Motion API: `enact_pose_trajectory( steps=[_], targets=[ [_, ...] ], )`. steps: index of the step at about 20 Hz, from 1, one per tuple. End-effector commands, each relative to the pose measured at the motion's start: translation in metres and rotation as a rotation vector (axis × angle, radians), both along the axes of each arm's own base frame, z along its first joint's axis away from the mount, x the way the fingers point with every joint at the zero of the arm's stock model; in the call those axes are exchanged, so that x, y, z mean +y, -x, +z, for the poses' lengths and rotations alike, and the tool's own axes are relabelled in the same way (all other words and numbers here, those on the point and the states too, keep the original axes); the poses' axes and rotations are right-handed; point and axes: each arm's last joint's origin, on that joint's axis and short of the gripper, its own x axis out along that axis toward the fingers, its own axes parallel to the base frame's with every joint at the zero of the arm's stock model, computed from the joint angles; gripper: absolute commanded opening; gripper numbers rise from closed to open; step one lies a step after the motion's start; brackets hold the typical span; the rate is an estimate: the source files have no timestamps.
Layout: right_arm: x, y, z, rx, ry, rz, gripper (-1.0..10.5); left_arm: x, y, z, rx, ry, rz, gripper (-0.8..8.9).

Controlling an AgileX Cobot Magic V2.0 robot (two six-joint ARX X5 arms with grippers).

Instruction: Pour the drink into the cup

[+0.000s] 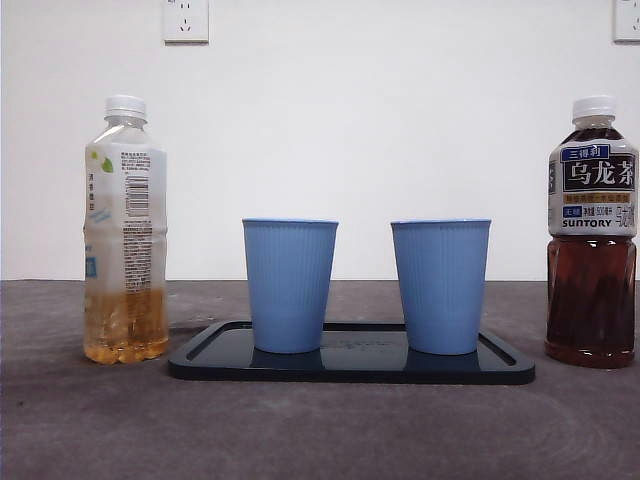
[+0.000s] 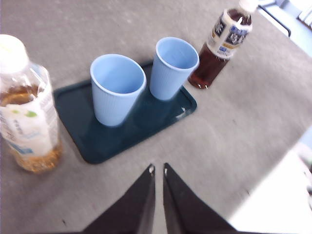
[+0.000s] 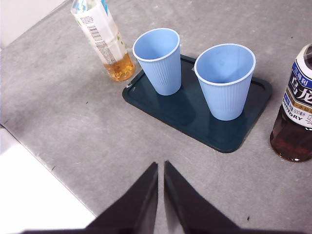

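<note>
Grip the dark tea bottle [image 1: 591,235] at its labelled waist: nearly full, heavy, smooth, cap on. Both cups [image 1: 289,285] tip easily. Left gripper [image 2: 158,169] and right gripper [image 3: 161,165] rest nearly closed, empty.

This looks like a lab or test room set up for trials, not a home. A bare grey table [image 1: 320,430] stands against a plain white wall [image 1: 400,120] with two power sockets [image 1: 186,20] high up. Only a few props are laid out neatly in a row: a dark tray [image 1: 350,368] with two blue cups [image 1: 289,285], and a bottle [image 1: 125,230] at each side.
</note>
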Motion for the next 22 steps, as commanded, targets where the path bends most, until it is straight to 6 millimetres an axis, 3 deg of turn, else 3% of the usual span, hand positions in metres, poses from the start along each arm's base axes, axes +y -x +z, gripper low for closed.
enact_pose_trajectory(
  steps=[1, 6, 10, 13, 16, 22],
  targets=[
    [0.0, 0.0, 0.004, -0.02, -0.004, 0.009, 0.2, 0.008, -0.006, -0.01, -0.185, -0.091, 0.022, 0.18],
    [0.0, 0.0, 0.004, -0.02, -0.005, 0.009, 0.2, 0.035, -0.009, -0.088, -0.492, -0.035, 0.258, 0.19],
    [0.0, 0.0, 0.004, -0.02, -0.005, 0.009, 0.2, 0.043, -0.004, -0.14, -0.515, 0.084, 0.376, 0.19],
    [0.0, 0.0, 0.004, -0.02, -0.005, 0.009, 0.2, 0.048, -0.001, -0.171, -0.514, 0.034, 0.411, 0.19],
    [0.0, 0.0, 0.004, -0.02, -0.005, 0.009, 0.2, 0.053, 0.0, -0.187, -0.482, 0.051, 0.509, 0.19],
    [0.0, 0.0, 0.004, -0.02, -0.005, 0.009, 0.2, 0.059, 0.003, -0.196, -0.409, -0.034, 0.655, 0.19]
  ],
)
